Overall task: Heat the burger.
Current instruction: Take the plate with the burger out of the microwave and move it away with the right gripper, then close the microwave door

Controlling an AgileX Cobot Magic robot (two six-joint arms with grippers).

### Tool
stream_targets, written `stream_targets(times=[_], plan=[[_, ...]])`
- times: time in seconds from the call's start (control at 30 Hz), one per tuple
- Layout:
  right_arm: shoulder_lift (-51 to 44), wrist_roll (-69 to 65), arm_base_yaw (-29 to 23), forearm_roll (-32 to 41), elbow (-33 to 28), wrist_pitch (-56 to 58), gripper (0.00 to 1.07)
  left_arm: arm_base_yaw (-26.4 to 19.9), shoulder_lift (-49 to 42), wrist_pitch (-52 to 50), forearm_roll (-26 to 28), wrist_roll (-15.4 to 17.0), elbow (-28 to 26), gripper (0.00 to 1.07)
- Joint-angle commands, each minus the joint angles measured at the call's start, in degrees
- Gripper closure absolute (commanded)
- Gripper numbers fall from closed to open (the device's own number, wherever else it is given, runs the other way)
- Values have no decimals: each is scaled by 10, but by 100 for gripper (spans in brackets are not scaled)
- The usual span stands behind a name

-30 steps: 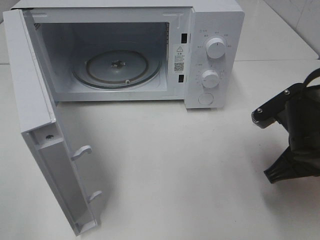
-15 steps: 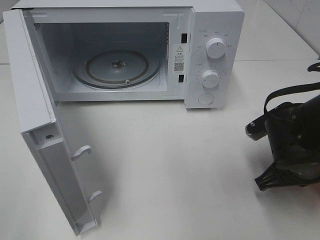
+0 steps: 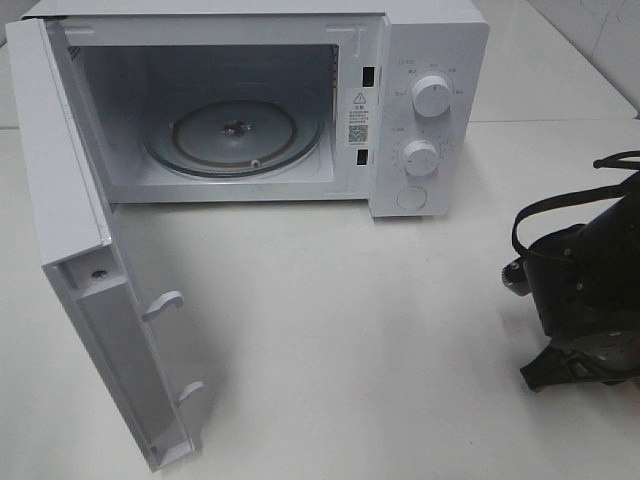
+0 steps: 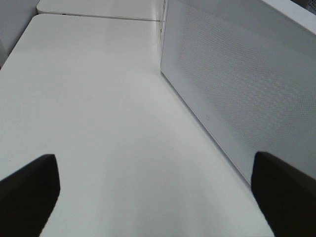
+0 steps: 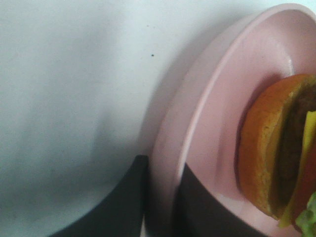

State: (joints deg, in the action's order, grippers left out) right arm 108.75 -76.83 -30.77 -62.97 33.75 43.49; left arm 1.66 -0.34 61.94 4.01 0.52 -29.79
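Observation:
The burger point(image 5: 276, 153), with a brown bun, dark patty, yellow cheese and a bit of lettuce, lies on a round pink plate point(image 5: 212, 123), seen only in the right wrist view. My right gripper point(image 5: 160, 197) has its two dark fingers close together, one on each side of the plate's rim. Whether they pinch the rim I cannot tell. In the high view the right arm point(image 3: 585, 290) hangs low at the right edge, and burger and plate are out of view there. My left gripper point(image 4: 155, 197) stands wide open over bare table, holding nothing.
The white microwave point(image 3: 430, 60) stands at the back with its door point(image 3: 90, 300) swung wide open toward the front left. Its glass turntable point(image 3: 235, 135) carries nothing. The left wrist view shows the door's perforated outer panel point(image 4: 237, 84) close beside the left gripper.
The right arm has turned and sunk lower at the right edge of the high view. The microwave and its door have not moved.

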Motion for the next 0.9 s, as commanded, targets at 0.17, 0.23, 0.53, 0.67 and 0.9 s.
stream_targets(times=[0.17, 0.23, 0.53, 0.67, 0.9], plan=[[-23, 21, -15, 6, 1, 22, 71, 3, -10, -6, -1, 0, 1, 9], [-32, 29, -18, 13, 1, 21, 66, 3, -10, -6, -1, 0, 1, 9], [-175, 217, -51, 185, 1, -14, 59, 3, -10, -6, -1, 0, 1, 9], [-228, 334, -69, 260, 1, -29, 53, 3, -10, -6, -1, 0, 1, 9], [-366, 533, -117, 443, 1, -29, 25, 3, -10, -6, -1, 0, 1, 9]])
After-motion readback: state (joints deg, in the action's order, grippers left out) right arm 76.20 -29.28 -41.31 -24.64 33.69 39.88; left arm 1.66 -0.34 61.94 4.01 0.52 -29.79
